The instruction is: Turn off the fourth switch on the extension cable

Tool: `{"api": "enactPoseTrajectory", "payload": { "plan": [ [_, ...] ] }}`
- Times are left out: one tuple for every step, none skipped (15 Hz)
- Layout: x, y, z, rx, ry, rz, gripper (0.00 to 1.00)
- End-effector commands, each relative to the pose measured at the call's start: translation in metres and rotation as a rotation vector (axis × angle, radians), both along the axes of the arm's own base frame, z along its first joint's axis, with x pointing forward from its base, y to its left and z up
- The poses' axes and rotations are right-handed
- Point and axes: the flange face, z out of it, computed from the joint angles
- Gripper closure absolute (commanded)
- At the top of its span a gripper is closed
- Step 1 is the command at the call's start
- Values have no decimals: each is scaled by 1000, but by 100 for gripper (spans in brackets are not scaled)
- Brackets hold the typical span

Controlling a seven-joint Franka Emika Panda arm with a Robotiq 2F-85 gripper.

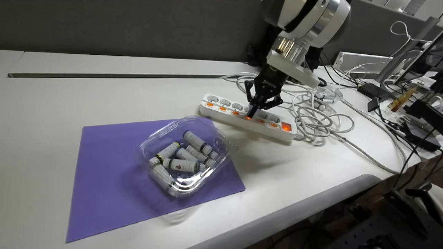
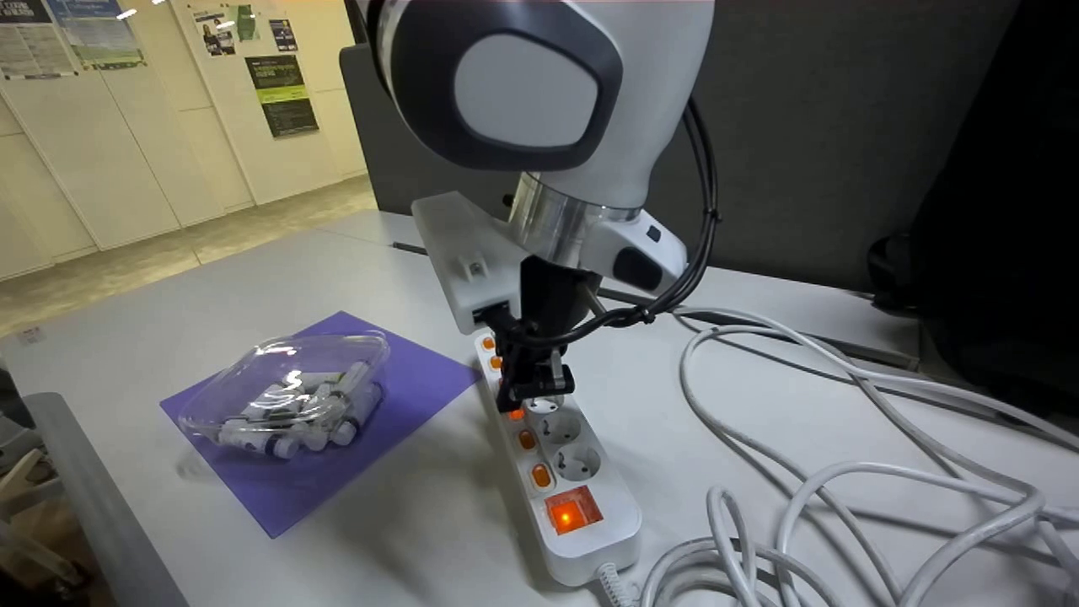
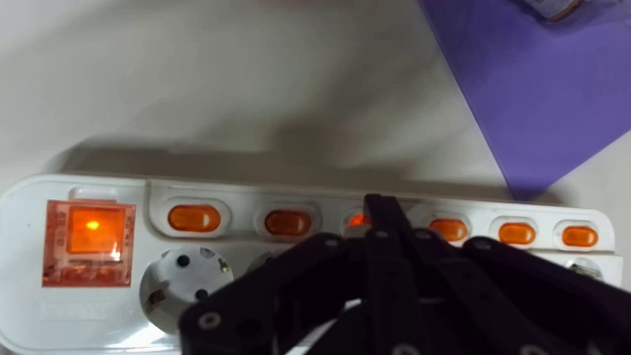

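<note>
White plastic forms the long rectangular power strip, lying flat on a white tabletop. Its long axis runs slantwise in both exterior views and almost level across the wrist view. One end, bearing a large square orange rocker switch, lit, points to a loose tangle of grey-white cables; the opposite end lies just beside a flat purple sheet. Six small oval orange switches follow the strip's long edge on the sheet's side, and six round white sockets follow the opposite edge, one partly hidden in an exterior view.

Over the strip, a white-and-grey robot arm holds one black gripper, its fingers together, the tips at the fourth small switch counted from the end away from the rocker switch. Whether they press it, I cannot tell; that switch glows bright red-orange.

Beside the strip, on the sheet, sits one clear plastic box holding at least six small white bottles; overlap hides the exact count. Past the strip's socket side rises a dark grey partition, and beyond the cables lies one flat black box. Far from the strip, in an exterior view, a pale wall carries at least five posters above a pale floor.
</note>
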Motion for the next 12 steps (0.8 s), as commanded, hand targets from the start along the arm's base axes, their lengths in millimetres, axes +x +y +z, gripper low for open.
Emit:
{"api": "enactPoseTrajectory", "payload": {
  "plan": [
    [-5, -13, -4, 15, 17, -48, 100],
    [-6, -16, -8, 23, 22, -60, 100],
    [-6, -19, -11, 28, 27, -65, 100],
    [-6, -22, -15, 30, 33, -68, 100],
    [-6, -24, -20, 31, 40, -73, 100],
    [-7, -27, -27, 33, 53, -74, 100],
    [-7, -29, -31, 42, 67, -76, 100],
    [-6, -31, -35, 48, 77, -79, 100],
    [-6, -32, -37, 60, 85, -80, 100],
    [-5, -32, -36, 67, 89, -80, 100],
    [-4, -32, -34, 73, 90, -79, 100],
    [-3, -31, -30, 75, 90, -78, 100]
  ]
}}
